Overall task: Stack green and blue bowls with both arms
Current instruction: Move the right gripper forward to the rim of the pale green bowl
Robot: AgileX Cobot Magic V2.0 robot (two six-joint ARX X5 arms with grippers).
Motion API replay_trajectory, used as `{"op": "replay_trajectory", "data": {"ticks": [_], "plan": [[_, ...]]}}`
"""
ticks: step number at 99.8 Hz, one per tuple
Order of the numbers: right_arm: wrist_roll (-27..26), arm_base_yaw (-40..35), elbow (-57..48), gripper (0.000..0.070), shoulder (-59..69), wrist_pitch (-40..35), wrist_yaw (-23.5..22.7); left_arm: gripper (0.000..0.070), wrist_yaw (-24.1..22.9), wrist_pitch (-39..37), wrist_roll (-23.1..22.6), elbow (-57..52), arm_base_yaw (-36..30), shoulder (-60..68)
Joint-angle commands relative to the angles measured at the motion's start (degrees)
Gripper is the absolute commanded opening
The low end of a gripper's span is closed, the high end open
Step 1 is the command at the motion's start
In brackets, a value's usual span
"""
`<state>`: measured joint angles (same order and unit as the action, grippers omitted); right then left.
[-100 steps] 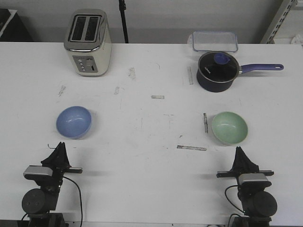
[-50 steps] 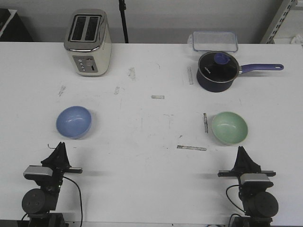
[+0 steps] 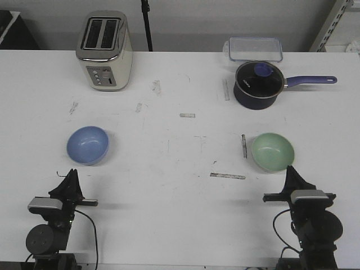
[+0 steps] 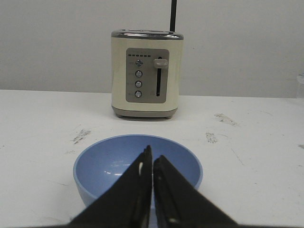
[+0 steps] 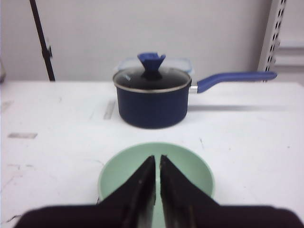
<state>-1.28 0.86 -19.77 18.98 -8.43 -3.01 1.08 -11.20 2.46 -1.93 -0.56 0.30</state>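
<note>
Both claws are pinched together w/ nothing in them, left gripper [image 3: 71,175] near the blue bowl [image 3: 88,144] & right gripper [image 3: 292,173] by the green bowl [image 3: 272,152], so going in closed could just push a bowl away.

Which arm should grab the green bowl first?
Right. The green bowl lies on the robot's right side, straight ahead of the right gripper, jaws nearly shut. The left gripper faces the blue bowl across the table.
</note>
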Motion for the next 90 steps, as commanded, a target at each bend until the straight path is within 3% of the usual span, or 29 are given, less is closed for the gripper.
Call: {"op": "replay_trajectory", "data": {"ticks": [1,35,61,90], "plan": [[0.52,0.13,-3.06,0.0007,4.26,-1.64,-0.02,0.0002,0.07,-0.83,-0.07,1.22,0.02,-0.11],[0.46,0.11,-18.51,0.0007,24.52,-12.09,0.02,0.0002,0.07,-0.83,-0.07,1.22,0.02,-0.11],[0.37,0.79,-34.67,0.0007,39.28,-27.50,0.22,0.0002,0.07,-0.83,-0.07,1.22,0.02,-0.11],[-4.52,5.57,-49.13,0.0008,53.27,-38.62,-1.92,0.0002,0.07,-0.83,-0.07,1.22,0.02,-0.11]]}}
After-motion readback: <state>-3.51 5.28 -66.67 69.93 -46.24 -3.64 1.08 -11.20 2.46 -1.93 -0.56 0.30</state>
